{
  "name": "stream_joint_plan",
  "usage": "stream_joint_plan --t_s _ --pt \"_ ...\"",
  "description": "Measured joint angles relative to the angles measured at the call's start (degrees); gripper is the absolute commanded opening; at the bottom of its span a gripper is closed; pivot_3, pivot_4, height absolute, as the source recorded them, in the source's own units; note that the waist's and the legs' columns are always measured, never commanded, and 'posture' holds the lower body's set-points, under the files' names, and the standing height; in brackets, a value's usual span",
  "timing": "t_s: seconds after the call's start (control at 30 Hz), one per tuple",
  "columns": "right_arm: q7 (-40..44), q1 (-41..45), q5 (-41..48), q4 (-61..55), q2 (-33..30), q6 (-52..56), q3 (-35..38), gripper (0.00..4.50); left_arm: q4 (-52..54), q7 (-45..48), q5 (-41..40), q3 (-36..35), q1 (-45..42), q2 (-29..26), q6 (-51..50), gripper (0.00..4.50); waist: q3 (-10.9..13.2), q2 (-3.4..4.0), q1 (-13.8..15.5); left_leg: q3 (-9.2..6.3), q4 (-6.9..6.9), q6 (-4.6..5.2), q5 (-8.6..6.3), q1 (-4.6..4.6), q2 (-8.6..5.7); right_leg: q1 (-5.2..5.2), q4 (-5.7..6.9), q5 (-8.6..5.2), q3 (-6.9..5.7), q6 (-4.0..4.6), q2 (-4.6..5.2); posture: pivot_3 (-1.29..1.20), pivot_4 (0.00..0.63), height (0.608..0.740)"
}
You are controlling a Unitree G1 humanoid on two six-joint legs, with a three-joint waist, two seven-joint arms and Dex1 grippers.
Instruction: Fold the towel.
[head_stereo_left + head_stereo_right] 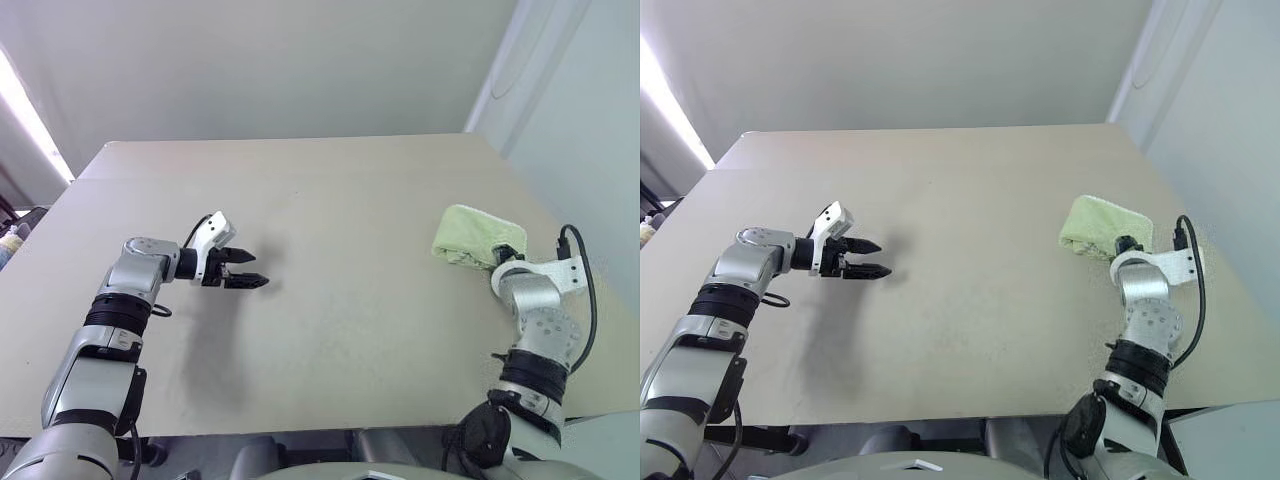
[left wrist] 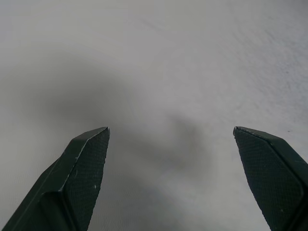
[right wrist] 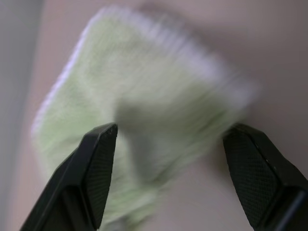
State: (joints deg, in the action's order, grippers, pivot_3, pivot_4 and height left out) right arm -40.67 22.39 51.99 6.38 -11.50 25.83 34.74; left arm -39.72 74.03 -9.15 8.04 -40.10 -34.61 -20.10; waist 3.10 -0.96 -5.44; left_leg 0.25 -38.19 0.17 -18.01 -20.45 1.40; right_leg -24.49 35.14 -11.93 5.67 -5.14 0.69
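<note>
Towel: light green terry cloth, soft, folded into a compact thick bundle, roughly rectangular; lies flat on the tabletop, right side of the table, near its right edge, well apart from the table's centre; long axis slightly skewed to the table edges; top surface smooth, nearer edge looks rumpled and layered with paler folds showing; pale whitish edging visible along one side in the right wrist view, blurred there; nothing resting on it; whether any fingertip touches it cannot be told; loop and dark mark too small to tell.
</note>
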Motion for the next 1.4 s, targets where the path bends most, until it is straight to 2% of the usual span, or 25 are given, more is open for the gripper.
stream_joint_plan --t_s 0.17,0.33,0.5,0.6,0.77,0.87,1.0,1.07,1.2,1.3,1.4 --pt "6.2 1.2 -10.3 -0.7 -4.8 -1.4 -4.9 3.57 -1.0 -0.6 0.1 0.0 -0.7 1.3 0.8 4.38 0.0 0.06 -0.8 0.12 0.00 0.00 0.00 0.07 0.00 0.00 0.10 -0.01 0.15 0.00 -0.11 0.00 0.000 0.712" --pt "23.3 7.2 -12.3 4.1 -8.5 2.1 -11.5 3.57 -0.7 -0.8 0.1 0.0 -0.7 1.4 0.8 4.38 0.0 0.07 -1.8 0.05 0.00 0.01 0.01 0.11 0.01 0.04 0.30 -0.02 0.18 -0.03 -0.22 0.00 0.000 0.712" --pt "34.9 9.7 -14.6 15.8 -9.3 5.2 -15.4 3.57 1.1 -2.1 0.1 -0.1 0.7 1.5 0.8 4.38 0.1 0.08 -1.5 0.03 -0.02 0.01 0.01 0.15 0.00 0.00 0.23 0.15 0.14 -0.09 -0.17 0.00 0.000 0.712" --pt "40.5 12.4 -17.2 26.4 -10.0 3.5 -15.4 3.57 1.0 -7.4 0.3 -1.2 1.3 3.0 1.5 4.38 0.1 0.08 -1.3 0.04 -0.04 0.00 0.01 0.08 -0.08 -0.02 0.08 0.17 0.14 -0.14 -0.06 0.00 0.000 0.712" --pt "48.1 18.9 -25.2 43.5 -11.7 -5.1 -18.3 3.57 1.6 -14.2 0.3 -2.8 1.2 6.4 2.1 4.38 0.0 -0.08 -1.6 0.03 -0.04 0.00 0.00 0.11 -0.12 0.03 0.04 0.18 0.16 -0.20 -0.05 0.00 0.000 0.712" --pt "52.0 19.8 -27.6 46.7 -11.8 -7.6 -18.7 3.57 3.4 -14.5 0.0 -2.9 1.3 6.5 2.0 4.38 -0.1 -0.13 -1.8 0.02 -0.05 0.00 0.01 0.14 -0.12 0.09 0.10 0.19 0.15 -0.20 -0.05 0.00 0.000 0.712" --pt "56.0 18.8 -26.9 44.4 -12.0 -5.6 -17.1 3.57 3.9 -14.6 0.0 -3.2 1.9 5.8 2.1 4.38 -0.1 -0.13 -1.9 0.00 -0.06 -0.01 0.01 0.16 -0.12 0.14 0.21 0.18 0.16 -0.20 -0.08 0.00 0.000 0.712" --pt "57.0 16.5 -26.9 39.7 -12.3 -4.2 -16.9 3.57 3.8 -14.4 0.0 -3.3 2.1 5.3 2.2 4.38 -0.1 -0.10 -1.8 -0.10 -0.06 -0.01 0.01 0.18 -0.12 0.11 0.24 0.16 0.12 -0.20 -0.11 0.00 0.000 0.712" --pt "60.1 7.4 -24.4 19.1 -15.1 2.4 -16.4 3.57 0.6 -14.4 0.1 -3.9 1.3 3.6 3.9 4.38 0.0 -0.01 -1.3 -0.14 -0.05 -0.01 0.01 0.06 -0.13 -0.05 0.23 0.14 0.08 -0.22 -0.09 0.00 0.000 0.712" --pt "63.4 2.2 -23.5 5.0 -18.1 2.6 -16.1 3.57 -3.8 -15.2 0.3 -4.8 -1.2 3.1 6.2 4.38 0.0 -0.01 -0.8 -0.10 -0.06 -0.01 0.01 0.08 -0.14 -0.05 0.19 0.12 0.09 -0.26 -0.08 0.00 0.000 0.712" --pt "66.9 0.3 -24.2 0.5 -20.2 1.2 -16.8 3.57 -6.7 -15.9 0.7 -5.2 -3.3 3.4 9.0 4.38 -0.1 -0.10 -0.3 -0.07 -0.07 -0.01 0.01 0.19 -0.15 0.05 0.19 0.10 0.10 -0.29 -0.09 0.00 0.000 0.712"
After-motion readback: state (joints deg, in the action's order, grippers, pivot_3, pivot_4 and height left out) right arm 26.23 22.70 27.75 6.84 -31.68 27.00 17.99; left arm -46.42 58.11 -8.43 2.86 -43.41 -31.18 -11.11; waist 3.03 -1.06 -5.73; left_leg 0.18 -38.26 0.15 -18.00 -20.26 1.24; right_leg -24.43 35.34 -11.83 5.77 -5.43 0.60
